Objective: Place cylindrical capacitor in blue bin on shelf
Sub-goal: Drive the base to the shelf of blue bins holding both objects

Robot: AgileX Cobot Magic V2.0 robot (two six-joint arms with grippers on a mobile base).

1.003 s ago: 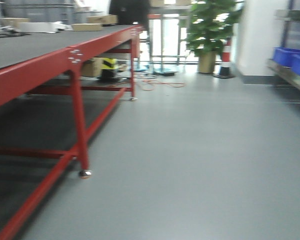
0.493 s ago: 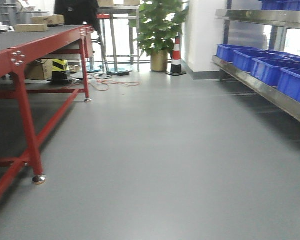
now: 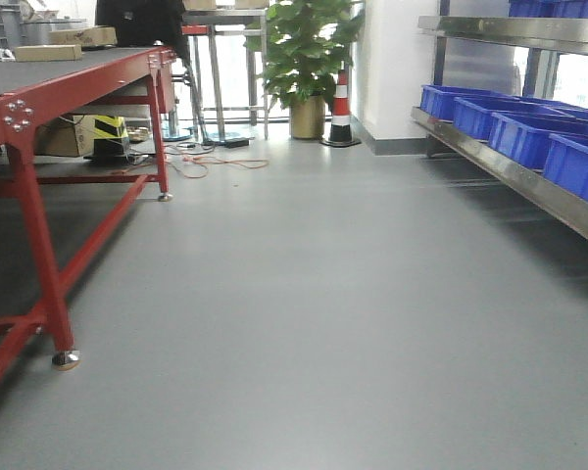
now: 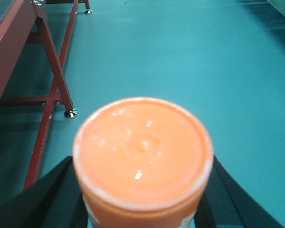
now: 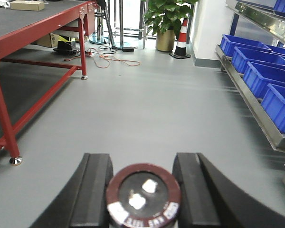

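The cylindrical capacitor [image 5: 143,195], seen end-on with a dark brown rim and two pale terminals, sits between the black fingers of my right gripper [image 5: 143,166], which is shut on it above the grey floor. My left gripper [image 4: 141,161] is shut on an orange-topped round container [image 4: 142,147] that fills the lower middle of its view. The shelf [image 3: 510,178], a steel rack, runs along the right side and carries a row of blue bins [image 3: 529,137]. The right wrist view also shows the shelf [image 5: 254,111] and the blue bins [image 5: 263,76], well ahead and to the right of the capacitor.
A red-legged table [image 3: 39,98] with a dark top runs along the left, its castor foot [image 3: 66,359] near the front. At the far end stand a potted plant [image 3: 309,59], a striped cone [image 3: 341,108] and loose cables [image 3: 201,162]. Grey floor lies between table and shelf.
The front view has swung to the right: the red table has slid leftwards and the shelf with its blue bins has come fully into view on the right.
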